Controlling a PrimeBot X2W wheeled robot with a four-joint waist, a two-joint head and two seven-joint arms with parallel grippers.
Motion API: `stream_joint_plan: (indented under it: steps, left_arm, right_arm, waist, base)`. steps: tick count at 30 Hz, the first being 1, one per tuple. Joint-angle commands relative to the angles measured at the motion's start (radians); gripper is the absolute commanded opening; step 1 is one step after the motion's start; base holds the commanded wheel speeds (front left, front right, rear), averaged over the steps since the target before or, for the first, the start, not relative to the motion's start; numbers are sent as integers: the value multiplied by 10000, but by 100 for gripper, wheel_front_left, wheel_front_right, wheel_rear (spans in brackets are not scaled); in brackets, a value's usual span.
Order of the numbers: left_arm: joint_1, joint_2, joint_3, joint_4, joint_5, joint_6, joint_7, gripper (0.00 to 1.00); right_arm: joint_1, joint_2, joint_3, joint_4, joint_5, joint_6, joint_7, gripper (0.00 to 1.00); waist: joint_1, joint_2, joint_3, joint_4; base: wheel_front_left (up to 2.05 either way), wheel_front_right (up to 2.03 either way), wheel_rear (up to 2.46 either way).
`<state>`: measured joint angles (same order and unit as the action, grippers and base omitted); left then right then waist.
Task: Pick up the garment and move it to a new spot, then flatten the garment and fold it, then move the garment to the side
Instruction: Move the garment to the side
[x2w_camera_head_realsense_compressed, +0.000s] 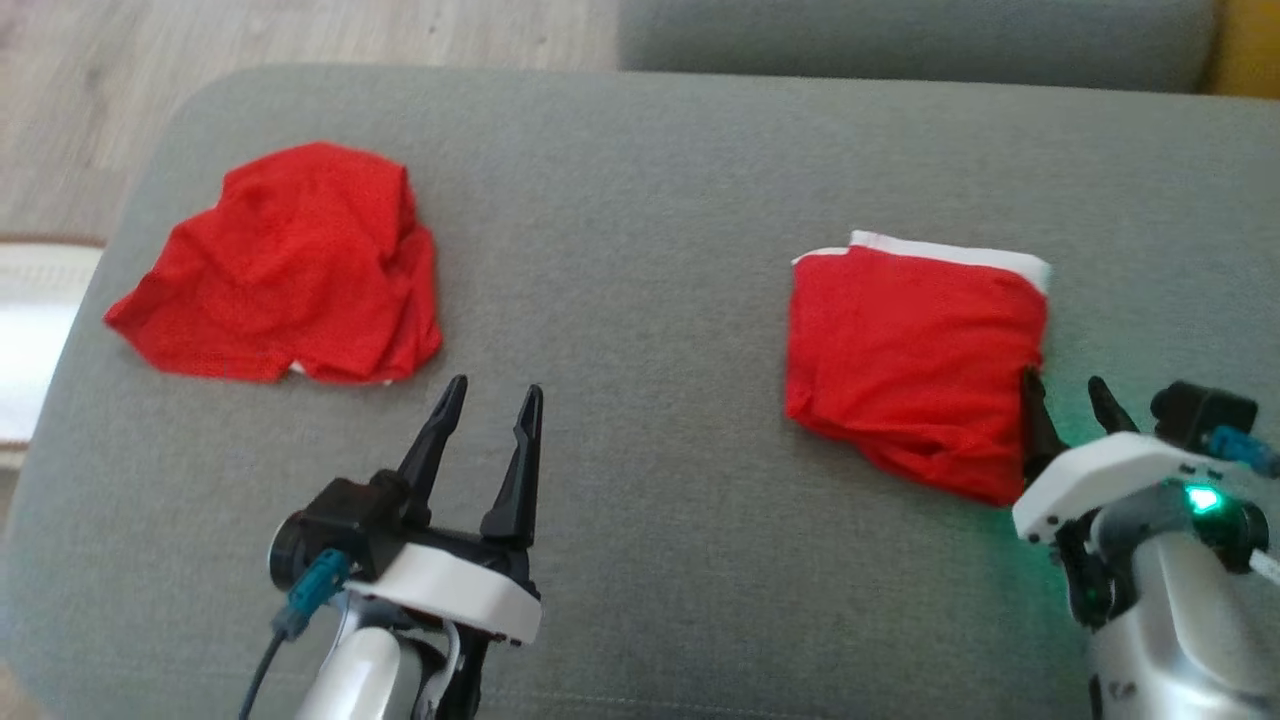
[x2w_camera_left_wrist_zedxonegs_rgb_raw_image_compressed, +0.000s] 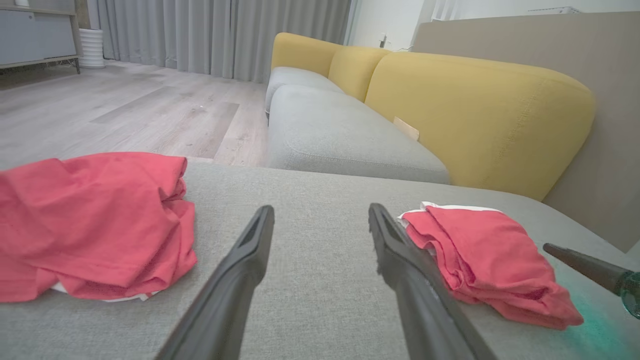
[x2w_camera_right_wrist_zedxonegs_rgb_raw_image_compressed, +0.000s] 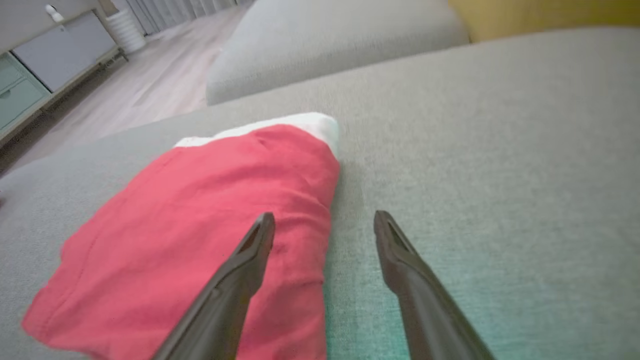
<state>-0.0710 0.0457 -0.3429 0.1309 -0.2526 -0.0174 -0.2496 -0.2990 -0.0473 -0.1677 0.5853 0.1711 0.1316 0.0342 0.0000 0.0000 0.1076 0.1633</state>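
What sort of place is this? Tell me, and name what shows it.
Most likely a home living room: a grey sofa with yellow back cushions, a wood-look floor and long grey curtains.

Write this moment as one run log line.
left gripper: open, empty | right gripper: open, at folded garment edge | crumpled garment: untouched

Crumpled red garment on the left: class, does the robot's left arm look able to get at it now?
Probably yes. The left gripper, jaws open, is near the crumpled red garment, with bare grey cushion between them and nothing in the way.
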Motion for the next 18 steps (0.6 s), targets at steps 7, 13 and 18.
stream_joint_plan:
  steps: [7,13,18]
  left_arm:
    - [-599,45,197,-303,-158,106,-122,100]
    - [-701,45,198,-333,-208,173,-122,100]
    - [-728,45,187,-351,-212,170,-122,100]
  right_arm:
    - [-1344,-30,-303,1176,709,-9,959,100]
    - [-1640,-205,303,1858,-91,-9,963,3]
    - [-1880,-720,1378,1983,-747,-9,538,0]
  waist:
    - [0,0,463,513]
    - [0,0,563,469]
    - [0,0,531,131]
  base:
    - [0,0,0]
    - [0,0,0]
    - [0,0,0]
